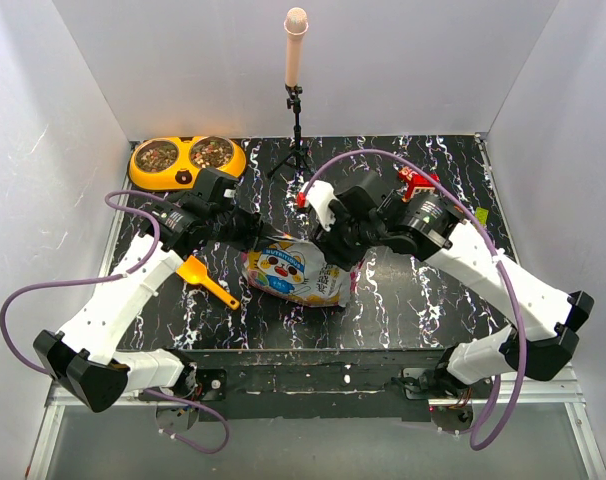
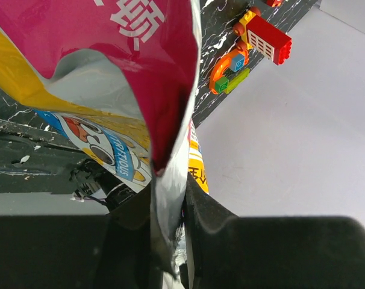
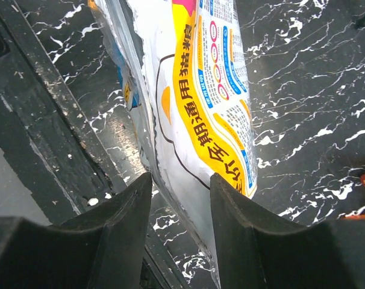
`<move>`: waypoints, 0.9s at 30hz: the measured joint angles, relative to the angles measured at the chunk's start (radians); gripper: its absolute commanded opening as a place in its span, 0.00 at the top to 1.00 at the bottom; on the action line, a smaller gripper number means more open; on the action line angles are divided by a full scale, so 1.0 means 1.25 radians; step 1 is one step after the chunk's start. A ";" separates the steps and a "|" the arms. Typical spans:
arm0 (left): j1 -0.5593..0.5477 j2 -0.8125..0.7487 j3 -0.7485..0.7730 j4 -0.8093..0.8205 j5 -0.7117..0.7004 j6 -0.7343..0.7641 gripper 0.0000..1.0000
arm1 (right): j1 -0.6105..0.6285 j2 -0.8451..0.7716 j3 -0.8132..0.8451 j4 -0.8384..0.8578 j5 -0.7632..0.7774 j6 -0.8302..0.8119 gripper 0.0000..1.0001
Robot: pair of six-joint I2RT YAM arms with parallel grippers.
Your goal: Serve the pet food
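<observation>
Left gripper point(image 2: 167, 232) clamped on the top edge of the bag point(image 1: 293, 270); right gripper point(image 3: 181, 217) closed on its other side, with both arms bent inward over the table centre. Only the top view shows pet food point(image 1: 211, 152) in the 2 cups of the orange bowl point(image 1: 140, 175) at rear left, and the scoop point(image 1: 205, 280) beside the left arm.

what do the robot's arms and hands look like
Both arms are white shells with black joints. A purple cable loops along the left arm and another arcs over the right arm. Each hand has two matte black curved fingers: left hand, right hand. A green light glows on the right wrist.
</observation>
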 measured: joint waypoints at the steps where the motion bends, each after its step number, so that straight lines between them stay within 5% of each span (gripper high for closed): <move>1: 0.000 0.000 0.000 -0.003 0.000 0.002 0.92 | -0.006 -0.002 -0.003 0.001 -0.014 0.000 0.54; 6: 0.000 0.001 0.000 -0.013 -0.003 0.006 1.00 | -0.034 -0.002 -0.013 0.007 -0.068 0.000 0.72; 9: 0.000 0.001 0.000 -0.013 -0.008 0.006 1.00 | -0.050 -0.003 -0.022 0.016 -0.103 0.003 0.99; 16: 0.018 0.020 0.027 -0.038 0.003 0.033 1.00 | -0.067 -0.014 -0.048 0.045 -0.143 0.030 0.99; 27: 0.121 0.270 0.294 -0.135 0.138 0.224 1.00 | -0.075 -0.020 -0.066 0.130 -0.154 0.233 0.99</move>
